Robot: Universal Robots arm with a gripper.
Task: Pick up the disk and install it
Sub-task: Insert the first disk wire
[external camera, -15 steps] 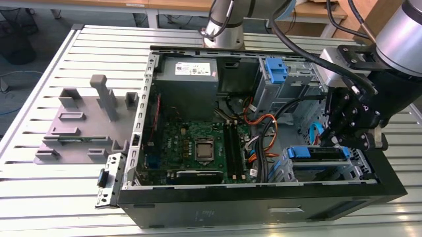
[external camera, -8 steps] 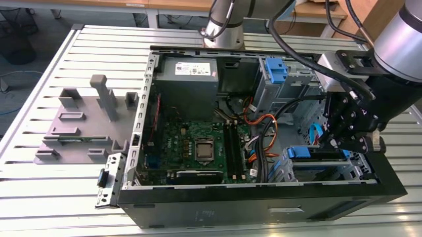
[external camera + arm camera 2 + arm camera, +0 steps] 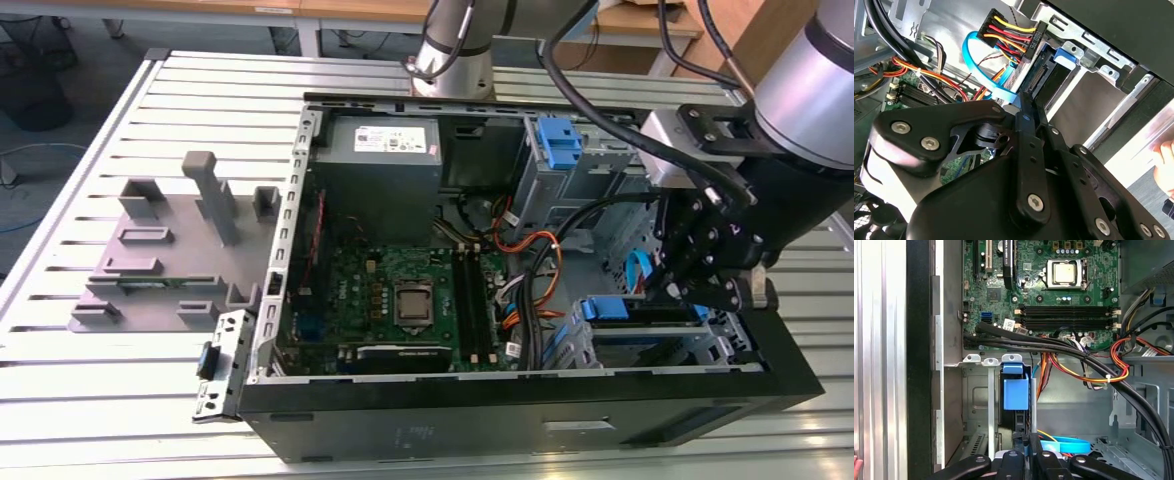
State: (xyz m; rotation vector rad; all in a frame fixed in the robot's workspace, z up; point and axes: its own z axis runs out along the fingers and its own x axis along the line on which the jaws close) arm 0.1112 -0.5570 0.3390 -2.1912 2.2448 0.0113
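Slatted metal counter [image 3: 80,380] carried a grey fixture [image 3: 167,255] and the open computer case [image 3: 534,425], right by my fingers [image 3: 707,290]. I judged installation nearly done: the disk [image 3: 1015,390] sat in its drive bay just ahead. Whether my fingers were spread or pressed together, I couldn't tell.

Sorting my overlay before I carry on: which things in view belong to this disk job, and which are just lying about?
Job: disk in its blue bracket, inside the drive cage; gripper beside it.
Lying about: grey plastic stand on the table; power supply box; spare blue bracket; motherboard.
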